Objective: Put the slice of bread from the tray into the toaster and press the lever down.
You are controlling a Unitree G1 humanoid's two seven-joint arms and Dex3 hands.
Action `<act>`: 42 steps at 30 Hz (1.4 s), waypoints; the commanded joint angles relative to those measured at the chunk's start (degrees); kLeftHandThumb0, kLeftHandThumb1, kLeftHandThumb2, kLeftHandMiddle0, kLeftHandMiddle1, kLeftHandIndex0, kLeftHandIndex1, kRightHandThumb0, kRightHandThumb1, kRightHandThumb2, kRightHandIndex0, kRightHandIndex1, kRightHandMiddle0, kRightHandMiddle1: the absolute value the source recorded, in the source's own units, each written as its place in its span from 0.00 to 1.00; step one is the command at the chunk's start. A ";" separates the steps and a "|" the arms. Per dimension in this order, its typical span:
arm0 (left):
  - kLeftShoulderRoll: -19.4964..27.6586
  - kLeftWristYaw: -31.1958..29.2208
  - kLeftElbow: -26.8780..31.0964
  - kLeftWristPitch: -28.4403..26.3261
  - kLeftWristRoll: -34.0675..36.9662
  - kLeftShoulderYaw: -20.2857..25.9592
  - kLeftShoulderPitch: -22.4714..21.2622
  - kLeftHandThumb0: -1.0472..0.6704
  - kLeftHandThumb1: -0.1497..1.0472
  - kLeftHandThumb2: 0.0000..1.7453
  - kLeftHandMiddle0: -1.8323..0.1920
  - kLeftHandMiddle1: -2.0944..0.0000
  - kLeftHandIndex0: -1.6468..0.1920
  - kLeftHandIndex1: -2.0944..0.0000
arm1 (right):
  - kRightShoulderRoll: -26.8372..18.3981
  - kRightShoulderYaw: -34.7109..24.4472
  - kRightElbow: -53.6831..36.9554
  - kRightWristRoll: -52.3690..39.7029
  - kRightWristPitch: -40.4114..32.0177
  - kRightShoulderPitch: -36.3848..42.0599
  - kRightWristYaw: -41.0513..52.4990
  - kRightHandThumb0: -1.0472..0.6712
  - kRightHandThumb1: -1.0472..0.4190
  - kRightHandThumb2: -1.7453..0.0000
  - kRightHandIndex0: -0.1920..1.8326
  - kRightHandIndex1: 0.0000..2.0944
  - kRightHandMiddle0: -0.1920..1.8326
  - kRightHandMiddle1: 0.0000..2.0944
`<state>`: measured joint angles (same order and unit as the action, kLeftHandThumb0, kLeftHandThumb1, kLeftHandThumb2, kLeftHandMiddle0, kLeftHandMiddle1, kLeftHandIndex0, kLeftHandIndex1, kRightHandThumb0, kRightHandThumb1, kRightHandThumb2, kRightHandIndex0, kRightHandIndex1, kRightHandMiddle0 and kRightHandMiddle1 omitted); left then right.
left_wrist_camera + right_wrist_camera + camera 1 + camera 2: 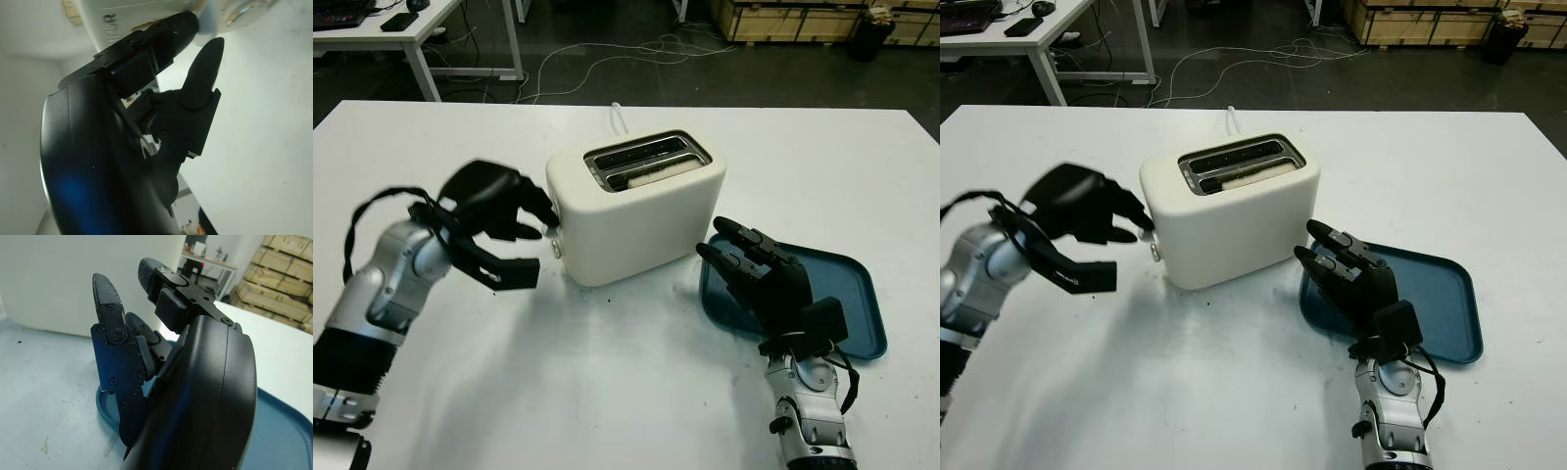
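Observation:
A cream toaster (636,211) stands mid-table with a slice of bread (656,173) sunk in its near slot. Its small white lever (555,247) sticks out of the end that faces my left hand (540,247). That hand is at this end, open, with its upper fingers (543,211) just above the lever and its thumb below. In the left wrist view one fingertip (176,34) touches the lever knob (208,27). My right hand (724,250) is open over the near left edge of the blue tray (847,294), right of the toaster, holding nothing.
The toaster's white cord (620,116) runs off the table's far edge. Beyond the table are floor cables (607,59), a white desk (411,39) at the back left and wooden crates (783,20) at the back right.

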<state>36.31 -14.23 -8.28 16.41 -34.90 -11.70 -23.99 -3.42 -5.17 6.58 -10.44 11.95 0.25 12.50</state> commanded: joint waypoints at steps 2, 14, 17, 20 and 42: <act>-2.18 -2.76 -2.14 0.69 0.40 -4.61 4.69 0.42 0.80 0.00 0.34 0.64 0.17 1.00 | -0.66 -0.64 -1.30 -0.89 -0.78 0.57 0.45 0.37 0.11 1.00 0.54 0.00 0.50 0.00; -1.07 -2.59 0.15 -1.22 0.51 -4.68 5.17 0.42 0.81 0.00 0.39 0.56 0.18 1.00 | -0.52 -0.52 -0.70 -0.42 -0.88 0.35 0.59 0.36 0.11 1.00 0.54 0.00 0.50 0.00; -0.90 -3.21 0.59 -2.03 0.47 -4.65 4.76 0.42 0.81 0.00 0.40 0.56 0.18 1.00 | -0.29 -0.62 -0.24 -0.92 -0.40 0.21 0.94 0.36 0.11 1.00 0.54 0.00 0.50 0.00; -0.62 -3.20 0.09 -1.75 0.33 -4.80 4.01 0.41 0.81 0.00 0.41 0.53 0.18 1.00 | -0.19 -0.60 -0.34 -0.75 -0.52 0.35 0.76 0.36 0.11 1.00 0.54 0.00 0.51 0.00; -0.43 -3.48 0.11 -1.44 0.78 -6.19 2.17 0.41 0.83 0.00 0.38 0.64 0.19 1.00 | -0.04 -0.93 -1.91 -2.05 -0.88 2.12 1.24 0.35 0.10 1.00 0.54 0.00 0.51 0.00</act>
<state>37.68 -14.37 -7.91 14.56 -33.32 -13.98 -24.47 -3.53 -6.04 5.64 -11.87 11.46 2.03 13.37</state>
